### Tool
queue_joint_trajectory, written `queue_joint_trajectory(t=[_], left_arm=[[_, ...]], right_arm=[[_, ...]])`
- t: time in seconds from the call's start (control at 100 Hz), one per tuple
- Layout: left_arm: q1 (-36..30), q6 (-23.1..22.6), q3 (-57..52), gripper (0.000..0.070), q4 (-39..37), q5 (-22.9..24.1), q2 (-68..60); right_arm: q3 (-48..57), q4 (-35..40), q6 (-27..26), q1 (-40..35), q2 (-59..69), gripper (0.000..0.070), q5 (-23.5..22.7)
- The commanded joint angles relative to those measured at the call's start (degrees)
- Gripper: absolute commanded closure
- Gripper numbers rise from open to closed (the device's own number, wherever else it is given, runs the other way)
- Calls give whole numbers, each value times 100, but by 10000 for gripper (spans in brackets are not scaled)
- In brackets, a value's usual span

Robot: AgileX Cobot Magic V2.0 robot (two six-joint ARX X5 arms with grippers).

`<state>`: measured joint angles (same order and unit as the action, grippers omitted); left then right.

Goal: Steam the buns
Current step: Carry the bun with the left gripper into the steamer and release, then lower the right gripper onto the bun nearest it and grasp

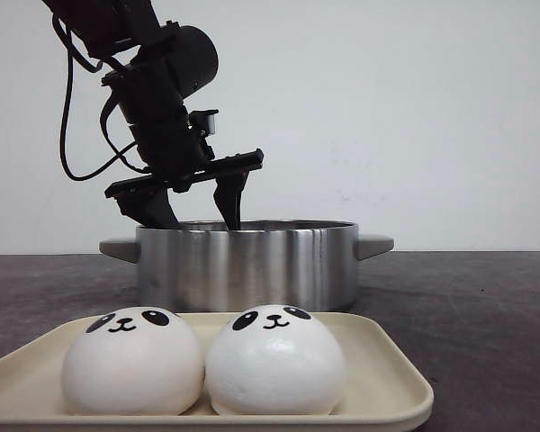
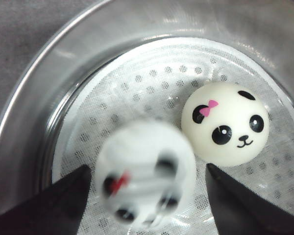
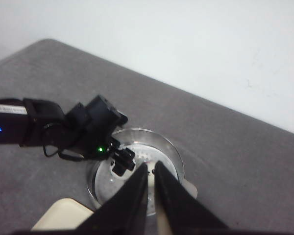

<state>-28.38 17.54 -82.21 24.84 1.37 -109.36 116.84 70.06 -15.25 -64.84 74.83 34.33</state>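
Two white panda-faced buns (image 1: 132, 360) (image 1: 274, 360) sit side by side on a beige tray (image 1: 391, 364) at the front. Behind it stands a steel pot (image 1: 247, 265). My left gripper (image 1: 193, 214) hangs open just inside the pot's rim. In the left wrist view a motion-blurred bun with a red bow (image 2: 146, 171) is between the open fingers (image 2: 54, 200), touching neither. Another bun with a pink bow (image 2: 225, 122) rests on the perforated white liner (image 2: 137, 83). My right gripper (image 3: 151, 166) is nearly shut, high above the pot (image 3: 169, 147).
The pot has two handles (image 1: 375, 244) sticking out sideways. The left arm (image 3: 73, 127) reaches over the pot's left half in the right wrist view. A corner of the tray (image 3: 63, 213) shows there too. Grey tabletop (image 1: 486, 306) surrounds everything.
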Motion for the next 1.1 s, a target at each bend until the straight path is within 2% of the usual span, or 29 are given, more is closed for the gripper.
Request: queue_joint_trajectory(t=[0.0,0.16,0.25,0.36,0.44,0.59,0.69,0.77,0.85,0.87,0.94,1.0,1.04,1.05,1.09], left_arm=[[-35,-42,-170,253,-13,13,-105],[-35,-109,-173,266,83,2,192],[-33,-251,-173,267,234,39,514],[-35,-334,-173,267,496,61,1043],[-35,-341,-173,267,857,61,1499],[-120,-348,-173,267,1547,52,2385],[-254,-575,-173,267,2044,37,3010],[-365,-717,-173,267,2308,37,3451],[-494,-739,-173,267,2461,37,3866],[-529,-750,-173,267,2485,33,3965],[-647,-791,-173,267,2520,33,4310],[-745,-789,-173,267,2533,33,4575],[-802,-789,-173,267,2544,33,4741],[-815,-789,-173,267,2546,33,4778],[-861,-787,-173,267,2557,35,4924]], right_arm=[[17,-13,28,-76,81,685,26],[-494,-116,26,-44,81,685,282],[-1012,-321,7,74,79,685,280],[-1773,-599,-382,352,79,685,129],[-2514,-1043,-789,638,79,685,-376],[-4068,-2155,-1545,1097,83,685,-1969],[-4841,-2605,-2002,1132,175,685,-2841],[-5213,-2673,-2310,1088,286,685,-3226],[-5375,-2605,-2522,957,417,677,-3305],[-5386,-2577,-2553,909,450,661,-3307],[-5388,-2500,-2616,754,555,504,-3296],[-5388,-2509,-2616,597,629,300,-3307],[-5388,-2511,-2623,518,667,212,-3292],[-5388,-2511,-2645,485,686,192,-3287],[-5388,-2505,-2712,417,723,188,-3287]])
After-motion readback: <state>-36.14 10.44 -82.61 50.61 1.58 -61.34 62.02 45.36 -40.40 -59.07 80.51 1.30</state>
